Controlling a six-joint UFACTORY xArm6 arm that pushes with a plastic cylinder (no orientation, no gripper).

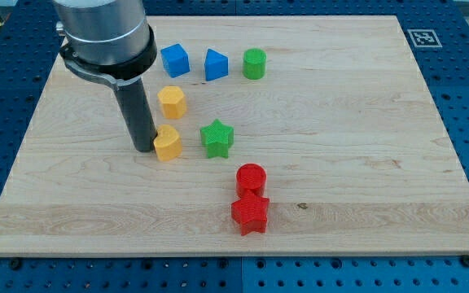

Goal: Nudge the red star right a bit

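Observation:
The red star (pixel 250 214) lies near the view's bottom, a little right of centre, on the wooden board (pixel 357 122). A red cylinder (pixel 251 178) touches it just above. My tip (pixel 144 149) is at the view's left of centre, touching the left side of a yellow block (pixel 168 143). The tip is well to the left of and above the red star, apart from it.
A yellow hexagonal block (pixel 172 102) sits above the tip's right. A green star (pixel 216 137) is right of the yellow block. A blue cube (pixel 174 59), a blue wedge-like block (pixel 215 64) and a green cylinder (pixel 254 63) line the top.

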